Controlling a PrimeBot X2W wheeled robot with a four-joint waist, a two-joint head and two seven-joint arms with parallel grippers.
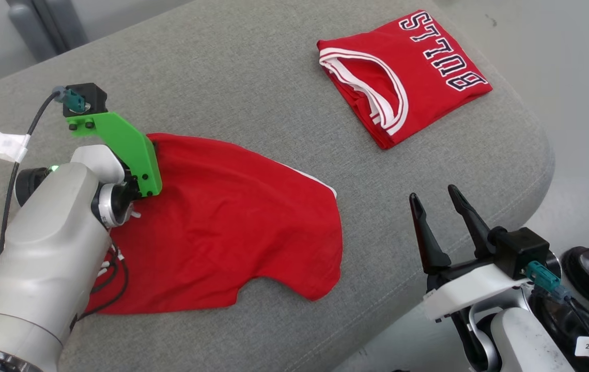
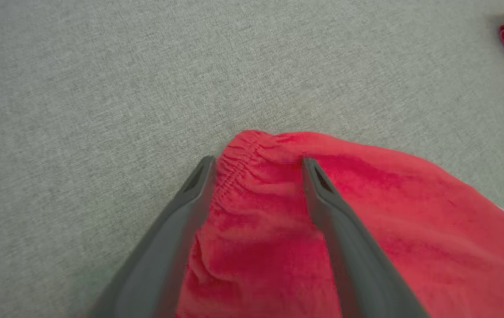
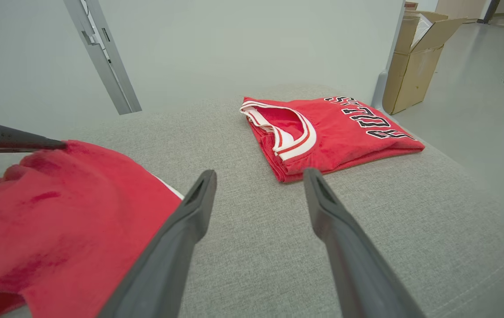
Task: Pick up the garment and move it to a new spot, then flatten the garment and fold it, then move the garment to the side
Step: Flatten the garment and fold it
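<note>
We are poising our left end effector (image 2: 256,165), fingers apart, over the elastic waistband (image 2: 238,154) of the red shorts (image 1: 232,227), which are lying spread on the grey cushion (image 1: 253,77). Our right end effector (image 1: 433,195), also apart, is hovering farther off, beyond their right side.

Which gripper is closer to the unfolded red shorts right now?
Left. The left gripper sits open over the waistband corner of the red shorts; the right gripper hovers open, apart, beside them.

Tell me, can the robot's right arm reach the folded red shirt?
Probably yes. The right gripper is open, pointing toward the folded red shirt, with just bare grey cushion between them and nothing blocking. It may need to stretch forward.
</note>
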